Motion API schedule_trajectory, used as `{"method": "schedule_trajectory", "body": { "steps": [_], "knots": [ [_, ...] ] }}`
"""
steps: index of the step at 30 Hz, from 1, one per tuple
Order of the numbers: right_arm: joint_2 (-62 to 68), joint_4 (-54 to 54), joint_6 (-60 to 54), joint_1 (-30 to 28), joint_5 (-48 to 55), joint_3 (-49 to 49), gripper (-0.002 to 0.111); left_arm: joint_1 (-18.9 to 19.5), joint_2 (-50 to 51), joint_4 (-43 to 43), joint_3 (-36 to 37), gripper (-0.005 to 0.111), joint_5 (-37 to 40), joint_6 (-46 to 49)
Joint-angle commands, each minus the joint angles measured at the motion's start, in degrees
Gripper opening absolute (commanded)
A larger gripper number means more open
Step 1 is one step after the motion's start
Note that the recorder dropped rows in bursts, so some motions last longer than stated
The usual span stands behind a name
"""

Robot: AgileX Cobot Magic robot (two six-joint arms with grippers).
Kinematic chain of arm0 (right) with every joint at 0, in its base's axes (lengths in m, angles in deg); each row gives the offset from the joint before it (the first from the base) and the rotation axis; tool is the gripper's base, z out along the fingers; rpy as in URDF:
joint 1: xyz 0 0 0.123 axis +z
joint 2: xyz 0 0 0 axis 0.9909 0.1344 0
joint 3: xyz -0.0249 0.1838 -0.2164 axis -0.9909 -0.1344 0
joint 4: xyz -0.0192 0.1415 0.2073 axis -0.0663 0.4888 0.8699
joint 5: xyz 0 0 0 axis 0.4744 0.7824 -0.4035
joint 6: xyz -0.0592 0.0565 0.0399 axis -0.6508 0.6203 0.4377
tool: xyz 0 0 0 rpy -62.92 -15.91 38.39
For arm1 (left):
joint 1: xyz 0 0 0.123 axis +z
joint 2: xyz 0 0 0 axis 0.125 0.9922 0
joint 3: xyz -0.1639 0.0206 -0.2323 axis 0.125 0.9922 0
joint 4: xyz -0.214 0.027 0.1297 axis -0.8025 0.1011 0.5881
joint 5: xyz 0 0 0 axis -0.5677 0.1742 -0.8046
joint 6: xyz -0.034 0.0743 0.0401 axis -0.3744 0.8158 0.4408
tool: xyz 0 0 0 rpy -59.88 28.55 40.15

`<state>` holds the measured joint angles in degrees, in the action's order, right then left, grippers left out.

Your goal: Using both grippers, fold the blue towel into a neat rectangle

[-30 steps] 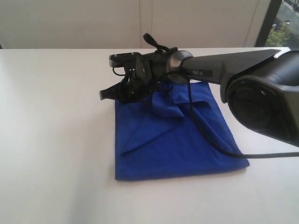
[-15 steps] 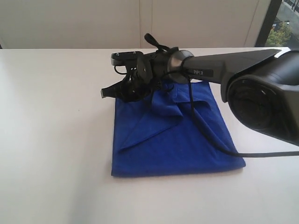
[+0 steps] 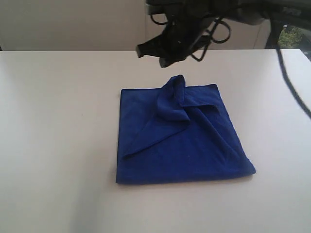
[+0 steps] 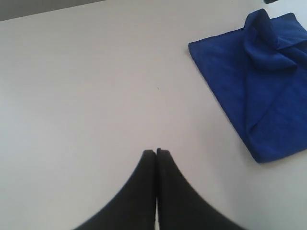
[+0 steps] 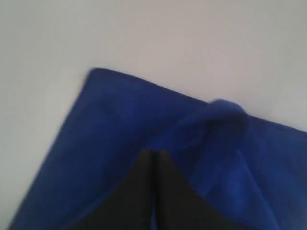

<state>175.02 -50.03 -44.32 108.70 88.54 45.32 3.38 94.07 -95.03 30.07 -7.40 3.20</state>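
Observation:
The blue towel (image 3: 184, 145) lies on the white table (image 3: 58, 145), folded to a rough square with a diagonal flap across it. A bunched corner (image 3: 174, 94) stands up near its far edge. My right gripper (image 3: 141, 50) hangs shut and empty in the air above and behind that edge, clear of the cloth. In the right wrist view its tips (image 5: 154, 152) are pressed together over the blue towel (image 5: 110, 124). My left gripper (image 4: 156, 152) is shut with nothing in it over bare table, with the blue towel (image 4: 268, 96) well off to one side. The left arm does not show in the exterior view.
A pale wall runs behind the table's far edge, and a window (image 3: 291, 29) sits at the top right. The right arm's black cable (image 3: 291, 92) hangs over the table's right side.
My right arm has lifted from the towel's far left corner to high above its far edge, uncovering the cloth. Before that, the towel's front edge shifted slightly left.

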Motion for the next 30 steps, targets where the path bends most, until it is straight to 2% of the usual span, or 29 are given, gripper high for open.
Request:
{"method": "schedule_trajectory", "body": {
  "steps": [1,5,12,16,26,30],
  "knots": [
    [-2.7,-0.8,-2.5,-5.1,0.8,-6.3,0.000,-0.1,-0.3,-0.5,0.3,0.000,0.4,0.1],
    [-3.1,-0.4,-2.5,-8.0,-2.2,-11.7,0.000,-0.1,-0.3,-0.5,0.3,0.000,0.4,0.1],
    [-3.0,8.0,-8.7,-8.1,-9.7,-17.0,0.000,-0.1,-0.3,-0.5,0.3,0.000,0.4,0.1],
    [-2.4,9.5,-8.5,-8.1,-13.2,-18.3,0.001,-0.1,-0.3,-0.5,0.3,0.000,0.4,0.1],
    [1.2,18.5,-8.1,-8.1,-14.8,-18.9,0.031,-0.1,-0.3,-0.5,0.3,0.000,0.4,0.1],
    [1.7,20.5,-8.1,-8.1,-14.8,-18.9,0.037,-0.1,-0.3,-0.5,0.3,0.000,0.4,0.1]
  ]
}}
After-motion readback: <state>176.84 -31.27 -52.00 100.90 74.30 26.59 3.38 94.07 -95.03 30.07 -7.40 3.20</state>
